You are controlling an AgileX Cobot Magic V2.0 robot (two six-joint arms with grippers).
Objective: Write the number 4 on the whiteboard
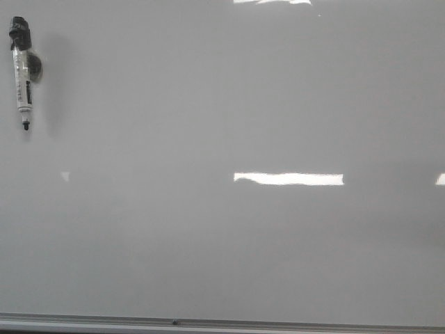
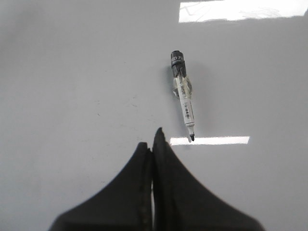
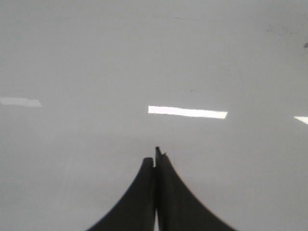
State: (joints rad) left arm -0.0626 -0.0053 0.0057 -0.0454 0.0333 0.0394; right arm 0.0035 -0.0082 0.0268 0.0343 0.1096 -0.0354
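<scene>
The whiteboard [image 1: 229, 243] fills the front view, with its silver frame along the lower edge. No 4 is drawn on it; only light reflections show. The marker [image 1: 21, 73] sits in the upper left of the front view, cap end up and tip down, lying flat against the board. A dark round piece behind its barrel may be a magnetic holder; this cannot be confirmed.

In the left wrist view the left gripper [image 2: 153, 144] has its jaws pressed together, holding nothing. The marker [image 2: 183, 96] appears above and right of the fingertips, apart from them, with its black tip uncovered. In the right wrist view the right gripper [image 3: 156, 156] has its jaws pressed together as well, empty, facing bare board [image 3: 96, 57].

Handling judgement: the marker is likely light, rigid and smooth, so it may slip or rotate under writing pressure. Take hold across the middle of the barrel, below the dark cap end and clear of the tip, gripping firmly. The jaws must first be opened. The board surface is glossy and hard; the tip should glide with light contact.
</scene>
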